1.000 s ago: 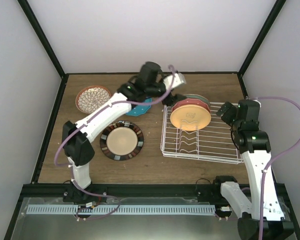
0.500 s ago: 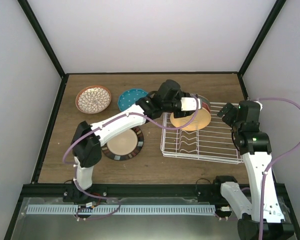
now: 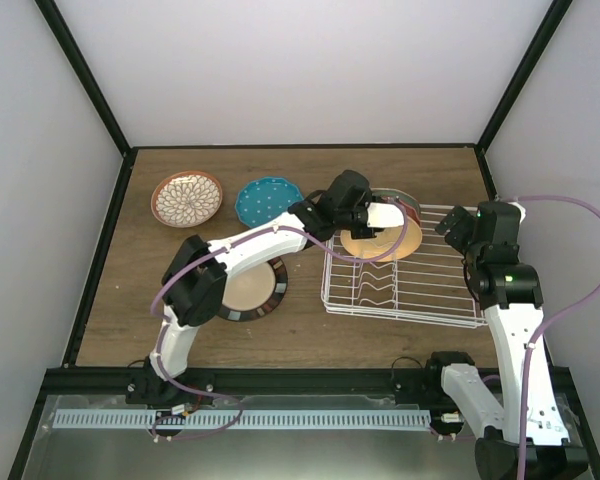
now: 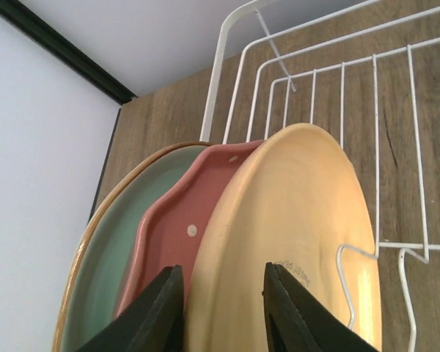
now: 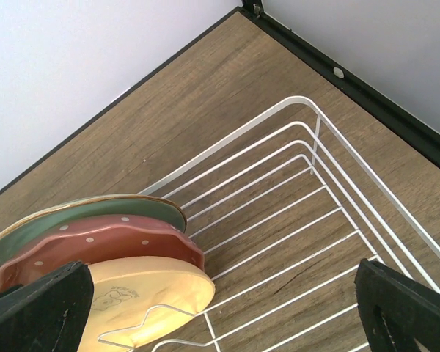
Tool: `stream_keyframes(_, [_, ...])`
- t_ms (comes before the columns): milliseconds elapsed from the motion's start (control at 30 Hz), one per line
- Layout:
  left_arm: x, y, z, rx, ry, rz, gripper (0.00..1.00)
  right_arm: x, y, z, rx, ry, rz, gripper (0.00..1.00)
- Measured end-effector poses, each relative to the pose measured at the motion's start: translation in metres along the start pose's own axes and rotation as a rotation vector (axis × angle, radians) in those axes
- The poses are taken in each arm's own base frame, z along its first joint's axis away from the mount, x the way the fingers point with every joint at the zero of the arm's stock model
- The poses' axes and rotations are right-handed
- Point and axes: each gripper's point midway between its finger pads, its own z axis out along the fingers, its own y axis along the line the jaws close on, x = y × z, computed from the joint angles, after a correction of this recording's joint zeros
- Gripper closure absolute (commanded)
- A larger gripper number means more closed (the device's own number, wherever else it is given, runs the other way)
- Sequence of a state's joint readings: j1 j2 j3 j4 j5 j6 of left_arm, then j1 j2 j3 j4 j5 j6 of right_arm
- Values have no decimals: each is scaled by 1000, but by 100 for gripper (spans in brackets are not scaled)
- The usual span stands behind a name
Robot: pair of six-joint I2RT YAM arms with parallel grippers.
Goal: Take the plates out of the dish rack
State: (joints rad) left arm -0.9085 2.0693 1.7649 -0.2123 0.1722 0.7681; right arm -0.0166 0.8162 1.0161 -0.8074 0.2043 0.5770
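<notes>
- Standing on edge at the far-left end of the dish rack [image 3: 410, 290] are three plates: a peach front plate [image 4: 293, 242], a red-pink dotted plate [image 4: 169, 220] close behind it, and a pale green plate [image 4: 110, 249] at the back.
- Flat on the table to the left of the rack lie the petal-patterned plate [image 3: 187, 197], the teal dotted plate [image 3: 265, 200] and the dark-rimmed plate [image 3: 250, 290]. The last is partly under the left arm.
- Deciding relation: the front plate's rim sits directly between the jaws of the left gripper [image 4: 224, 315]. One of its fingers [image 4: 165, 308] is on the side facing the red-pink plate, the other over the plate's front face.
- The plates face the near edge of the table, so the gripped rim runs across the rack, left to right.
- Left gripper state: parted moderately, a little wider than the rim. I cannot tell whether either finger touches the plate. Nothing is clamped.
- Right gripper [image 5: 224, 293]: spread wide and holding nothing. It sits just beside the rack's right end, well apart from the plates.
- Judgement: the left arm is far the nearer. The next move calls for closing on the front plate's rim and lifting it clear of the tines.
</notes>
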Motion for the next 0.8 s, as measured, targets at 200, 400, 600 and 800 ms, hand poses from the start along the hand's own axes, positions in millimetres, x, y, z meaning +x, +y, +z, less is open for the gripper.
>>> stream_keyframes(200, [-2, 9, 0, -44, -2, 21, 91, 0, -1, 0, 6, -3, 0, 0])
stream_keyframes(400, [2, 14, 0, -65, 16, 44, 96, 0, -1, 0, 5, -3, 0, 0])
stream_keyframes(600, [2, 15, 0, -76, 20, 47, 96, 0, -1, 0, 5, -3, 0, 0])
stream_keyframes(800, [-13, 23, -9, -128, 9, 95, 96, 0, -1, 0, 5, -3, 0, 0])
